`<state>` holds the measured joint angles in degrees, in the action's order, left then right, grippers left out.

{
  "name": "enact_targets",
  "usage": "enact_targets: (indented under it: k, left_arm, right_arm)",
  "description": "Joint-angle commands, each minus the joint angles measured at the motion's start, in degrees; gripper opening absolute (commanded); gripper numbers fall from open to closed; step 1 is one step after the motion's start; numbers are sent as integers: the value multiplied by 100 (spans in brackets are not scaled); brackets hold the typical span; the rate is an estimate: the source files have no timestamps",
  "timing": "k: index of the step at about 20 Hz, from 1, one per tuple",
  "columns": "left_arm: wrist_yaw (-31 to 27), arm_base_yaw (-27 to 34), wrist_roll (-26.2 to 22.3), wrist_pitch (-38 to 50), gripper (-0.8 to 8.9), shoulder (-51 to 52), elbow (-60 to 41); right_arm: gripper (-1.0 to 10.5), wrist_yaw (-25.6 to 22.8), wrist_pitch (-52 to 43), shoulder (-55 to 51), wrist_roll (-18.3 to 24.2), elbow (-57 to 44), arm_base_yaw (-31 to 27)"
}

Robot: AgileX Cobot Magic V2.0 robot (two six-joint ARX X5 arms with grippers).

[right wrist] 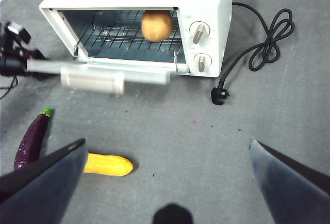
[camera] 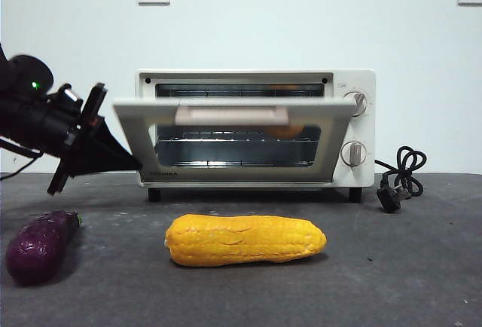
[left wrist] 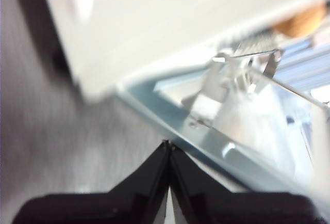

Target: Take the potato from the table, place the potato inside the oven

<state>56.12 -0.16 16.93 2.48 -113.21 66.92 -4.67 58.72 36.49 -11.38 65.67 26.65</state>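
The potato (right wrist: 157,25) sits on the rack inside the oven (camera: 343,127) — door half-open. The left gripper (camera: 134,163), jaws pressed together and empty, touches the door's left edge; the right gripper (right wrist: 167,154) hangs wide open, empty.

Potato (right wrist: 157,25): round, tan-brown, smooth; sits on the wire rack inside the oven (camera: 354,127), toward the knob side. Oven: cream-white, two silver knobs, door (camera: 230,135) partway open and blurred, black cord beside it. Stands on the dark grey table (camera: 392,267).

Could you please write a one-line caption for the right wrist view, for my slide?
Potato sits on the rack inside the oven; the left end effector is at the half-raised door.
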Motion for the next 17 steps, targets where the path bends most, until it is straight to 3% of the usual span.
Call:
enact_targets:
  k: [1, 4, 9, 13, 17]
  left_arm:
    - [57, 24, 756, 988, -8, 205, 39]
    - [-59, -35, 1222, 1591, -8, 210, 74]
    - [238, -101, 1224, 1368, -8, 479, 74]
    - [157, -103, 734, 640, -8, 1360, 74]
    - [-540, -155, -341, -1060, -8, 2675, 74]
  right_arm:
    - [566, -15, -33, -13, -59, -9, 13]
    - [567, -15, -28, -13, -59, -9, 13]
    - [567, -13, -31, -11, -55, -9, 13]
    - [566, 24, -22, -9, -9, -9, 13]
    - [566, 44, 74, 61, 192, -9, 13]
